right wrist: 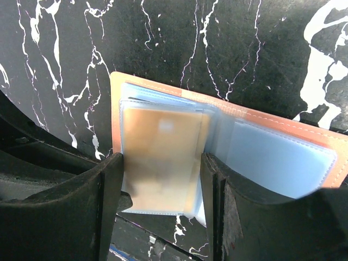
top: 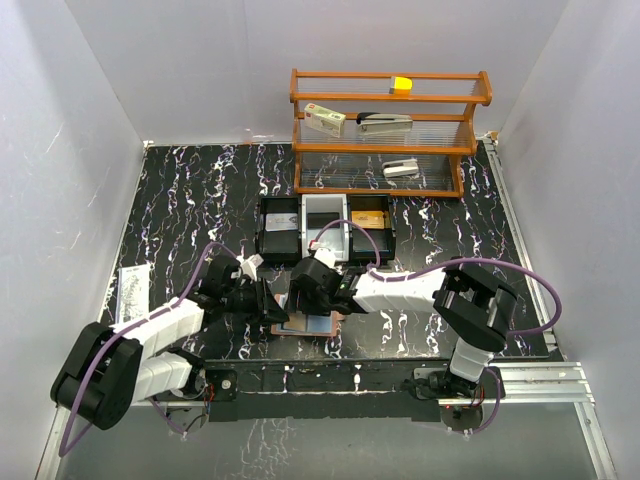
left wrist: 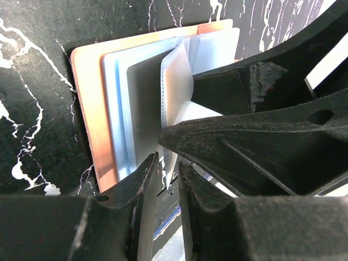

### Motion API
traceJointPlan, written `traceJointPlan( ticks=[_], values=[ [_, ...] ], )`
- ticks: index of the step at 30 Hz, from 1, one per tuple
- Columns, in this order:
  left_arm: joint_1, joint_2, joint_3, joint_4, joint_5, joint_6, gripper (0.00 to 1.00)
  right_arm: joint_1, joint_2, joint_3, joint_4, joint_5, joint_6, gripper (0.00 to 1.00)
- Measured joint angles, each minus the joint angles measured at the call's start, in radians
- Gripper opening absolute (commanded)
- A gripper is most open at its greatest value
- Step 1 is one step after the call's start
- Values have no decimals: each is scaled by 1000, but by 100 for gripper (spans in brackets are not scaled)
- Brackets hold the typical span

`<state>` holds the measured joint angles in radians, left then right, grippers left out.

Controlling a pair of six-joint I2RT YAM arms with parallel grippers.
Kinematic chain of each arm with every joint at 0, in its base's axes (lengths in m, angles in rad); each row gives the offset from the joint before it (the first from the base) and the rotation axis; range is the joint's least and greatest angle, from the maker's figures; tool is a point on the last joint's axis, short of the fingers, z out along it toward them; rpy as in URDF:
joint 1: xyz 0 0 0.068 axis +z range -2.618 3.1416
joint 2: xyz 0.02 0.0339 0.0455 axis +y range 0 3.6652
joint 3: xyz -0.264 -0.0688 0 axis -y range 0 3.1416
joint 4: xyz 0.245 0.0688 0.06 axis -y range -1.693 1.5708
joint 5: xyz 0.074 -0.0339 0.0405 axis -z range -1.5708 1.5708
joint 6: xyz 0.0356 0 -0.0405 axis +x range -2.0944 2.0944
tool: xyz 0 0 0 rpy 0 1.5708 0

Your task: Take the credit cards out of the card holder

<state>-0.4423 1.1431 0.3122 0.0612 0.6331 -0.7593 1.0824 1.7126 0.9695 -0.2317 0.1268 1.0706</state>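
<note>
Right gripper (right wrist: 162,187): fingers apart, flanking a clear sleeve (right wrist: 163,204) that holds a tan card (right wrist: 160,147). Left gripper (left wrist: 168,163): fingers nearly together at the card holder (left wrist: 87,109) edge; whether they grip cannot be told. The card holder lies open on the black marbled table (left wrist: 32,81), under both grippers.

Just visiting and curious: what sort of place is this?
Probably a robot test booth: white walls box in a marbled table, left arm and right arm sit bolted at its edge, a wooden shelf holds small props.

Salmon-brown card holder (right wrist: 272,157) open flat; blue-grey sleeves fanned; tan card (right wrist: 160,157) sleeved.
</note>
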Motion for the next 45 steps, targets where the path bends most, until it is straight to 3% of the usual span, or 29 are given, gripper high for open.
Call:
traceJointPlan(
  ticks=[9, 13, 29, 40, 45],
  values=[
    [0, 12, 0, 13, 5, 0, 20, -5, 0, 15, -14, -10, -8, 70],
    [0, 31, 0, 13, 12, 1, 21, -5, 0, 50, -58, -2, -27, 73],
    [0, 47, 0, 21, 28, 7, 21, -4, 112, 201, -200, 61, -57, 62],
    [0, 47, 0, 32, 38, 7, 21, -3, 117, 207, -220, 82, -53, 47],
    [0, 47, 0, 43, 49, 6, 25, -3, 105, 185, -187, 80, -45, 46]
  ],
)
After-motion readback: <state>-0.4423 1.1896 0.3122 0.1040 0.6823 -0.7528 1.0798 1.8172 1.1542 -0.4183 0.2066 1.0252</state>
